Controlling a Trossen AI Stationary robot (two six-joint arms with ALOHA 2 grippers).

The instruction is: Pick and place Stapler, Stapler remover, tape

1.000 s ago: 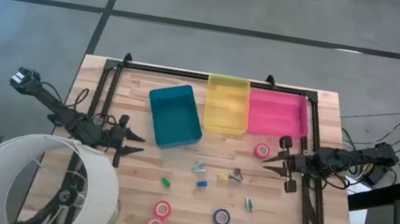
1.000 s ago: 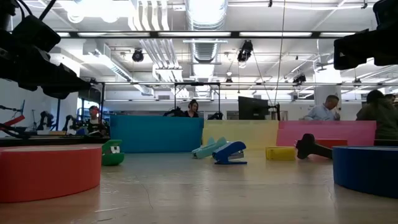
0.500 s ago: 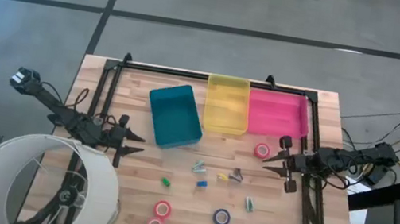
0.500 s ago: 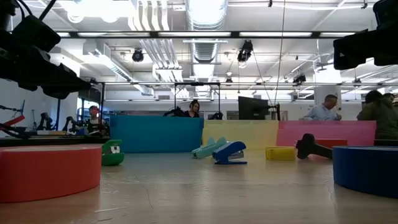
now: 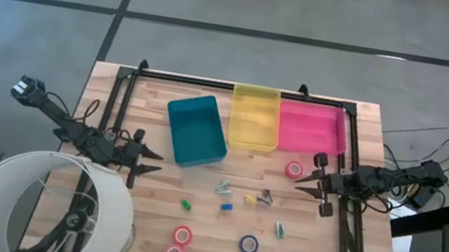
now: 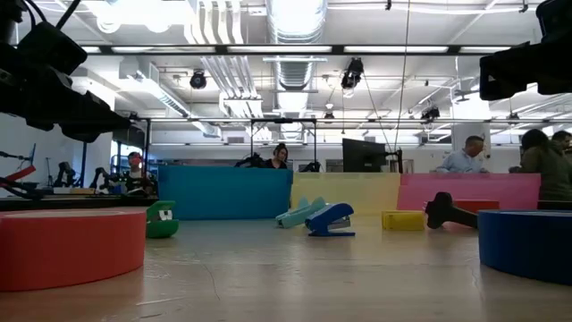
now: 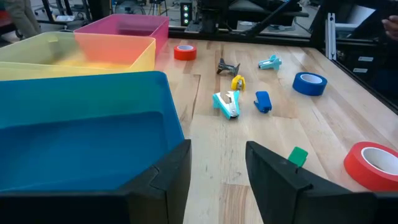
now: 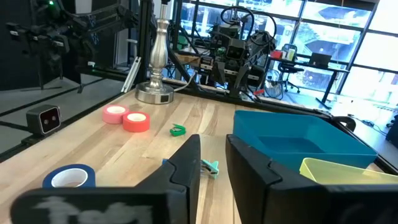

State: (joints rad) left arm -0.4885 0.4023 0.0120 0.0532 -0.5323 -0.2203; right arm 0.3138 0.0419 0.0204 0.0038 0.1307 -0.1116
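Nothing sorted yet: both arms wait at the table's sides with every item loose on the wood.

The left gripper (image 5: 148,168) rests near the teal bin (image 5: 197,129), its fingers spread with nothing between them; the right gripper (image 5: 304,183) sits just beside one red tape roll (image 5: 294,169), fingers parted a little and empty. Two more red tape rolls (image 5: 178,243) and the blue tape roll (image 5: 249,244) lie near the front edge. The blue stapler (image 7: 262,102) and the other small tools cluster mid-table. The teal bin, yellow bin (image 5: 255,117) and pink bin (image 5: 311,127) look empty, so seemingly all the placing remains. Which small piece is the staple remover is hard to tell, and a white lamp shade (image 5: 45,206) hides the table's front-left corner.
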